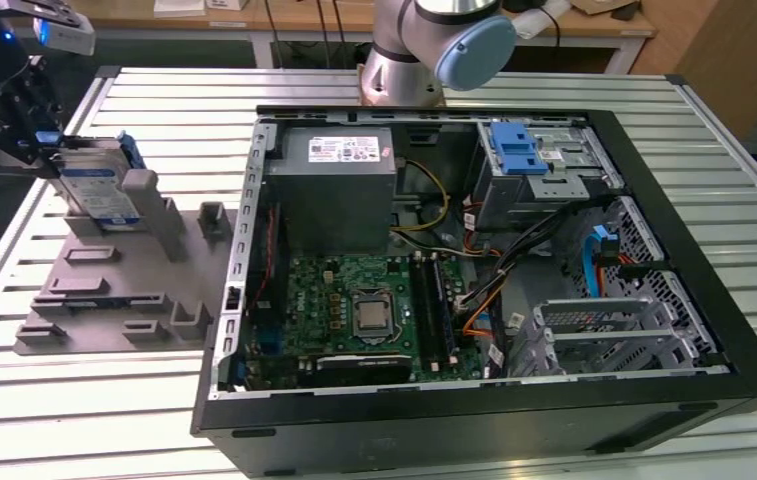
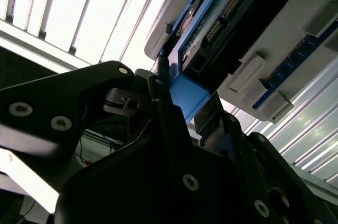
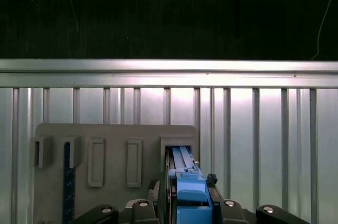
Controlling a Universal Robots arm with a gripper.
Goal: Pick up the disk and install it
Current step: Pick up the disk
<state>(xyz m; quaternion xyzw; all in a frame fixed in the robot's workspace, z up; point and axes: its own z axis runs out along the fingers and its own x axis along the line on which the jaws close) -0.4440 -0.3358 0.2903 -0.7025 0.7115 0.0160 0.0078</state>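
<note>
At ext. view's left, fingers (image 2: 162,89) clamp disk (image 1: 95,185) upright in rack (image 1: 111,290).

Table (image 1: 71,420): slatted metal.
Case (image 1: 485,425): black tower, open, lying flat.
Power supply (image 1: 338,185): grey box, white sticker.
Motherboard (image 1: 351,310): green, beside it.
Drive cage (image 1: 538,165): metal, blue latch.
Holder (image 1: 111,290): grey slotted block, perhaps plastic, on the exterior view's left.

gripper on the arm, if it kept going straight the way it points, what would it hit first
The black gripper would meet the silver-grey hard disk with the blue bracket first: it lies right ahead, standing in the grey slotted holder. Whether they already touch is unclear.
</note>
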